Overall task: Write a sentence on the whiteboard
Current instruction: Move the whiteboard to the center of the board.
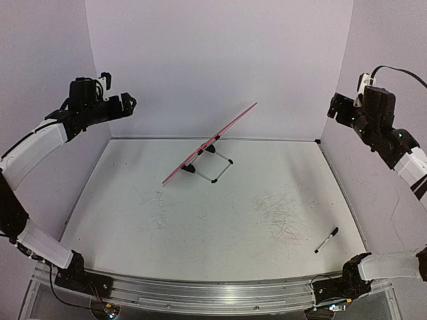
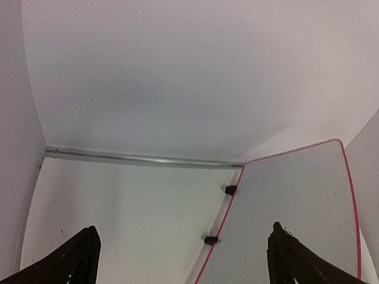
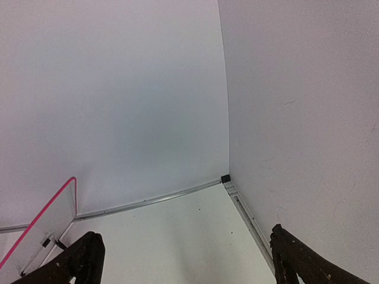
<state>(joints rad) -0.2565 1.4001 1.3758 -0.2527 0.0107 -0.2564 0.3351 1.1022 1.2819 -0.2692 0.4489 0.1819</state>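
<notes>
Board: small rectangular whiteboard [image 1: 212, 141] with a thin red-pink rim and rounded corners. It stands at centre rear of the table, steeply tilted, edge-on to the top camera.
Board face: in the left wrist view the side in sight reads plain white inside the rim.
Support: black clip feet [image 2: 230, 190] on the board's lower edge; thin wire stand [image 1: 221, 167] behind it, resting on the table.
Table: white tabletop [image 1: 200, 230], with grey scribble scuffs [image 1: 280, 215] right of centre.
Marker: slim black marker pen [image 1: 326, 241] lies flat on the table near the front right, well apart from the board. It touches neither arm.
Left gripper [image 1: 131, 103]: raised high at the left wall, pointing toward the board. Dark fingers [image 2: 80, 260] are spread wide with nothing between them.
Right gripper [image 1: 332, 107]: raised high at the right wall, aimed at the rear right corner. Dark fingers [image 3: 299, 260] are spread wide, holding nothing.
Surround: pale walls [image 1: 220, 60] on three sides; metal rail [image 1: 200, 292] along the near edge, carrying both arm bases.
</notes>
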